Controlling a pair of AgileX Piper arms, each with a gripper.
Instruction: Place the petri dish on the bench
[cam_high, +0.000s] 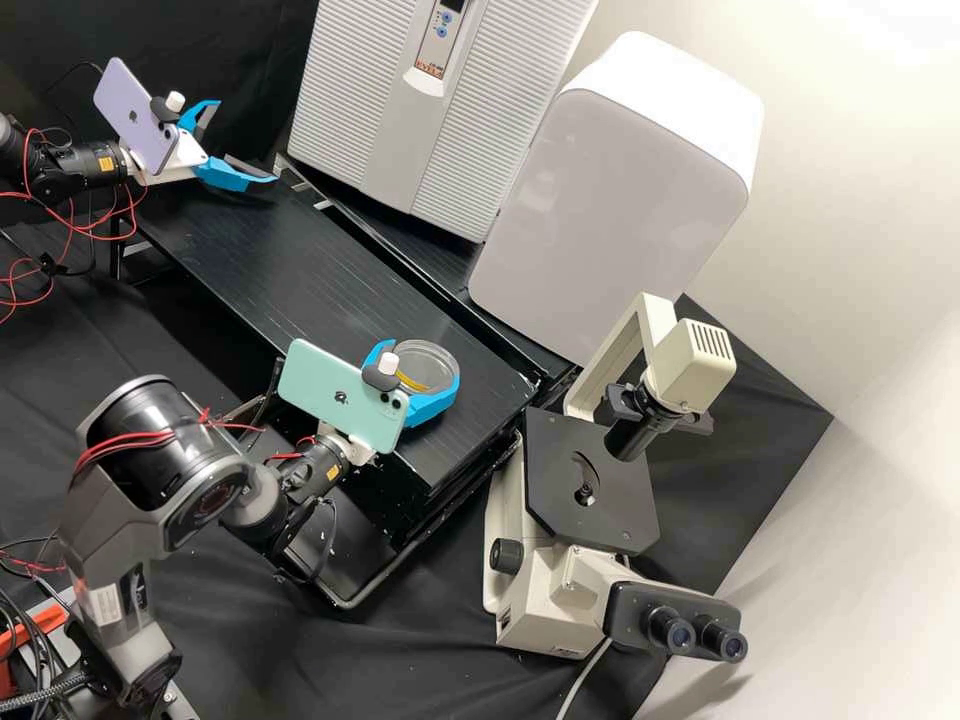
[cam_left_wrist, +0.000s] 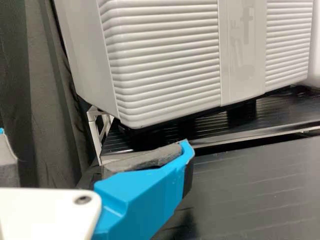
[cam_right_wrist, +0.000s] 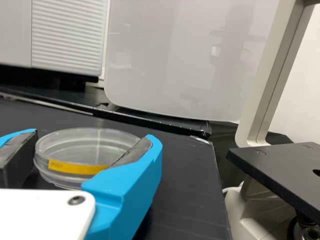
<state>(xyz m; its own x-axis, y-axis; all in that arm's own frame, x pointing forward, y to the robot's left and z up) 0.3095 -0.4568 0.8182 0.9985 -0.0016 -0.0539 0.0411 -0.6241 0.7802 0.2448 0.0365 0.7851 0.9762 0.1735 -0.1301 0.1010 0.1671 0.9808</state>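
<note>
The right pincer (cam_right_wrist: 91, 135) is spread as wide as the dish (cam_right_wrist: 102, 145), gripping both sides. The dish looks near level, on or just over the bench (cam_right_wrist: 187, 175); which, I cannot tell. Set-down seems in hand: next, seat it, release, withdraw. The left pincer (cam_high: 245, 141) gapes, empty.

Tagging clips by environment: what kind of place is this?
Likely a biology lab: a microscope with two eyepieces, a clear petri dish, and a black bench.

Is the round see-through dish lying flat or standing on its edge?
Flat. The petri dish has its wide rim about level, a yellow label on its side.
</note>
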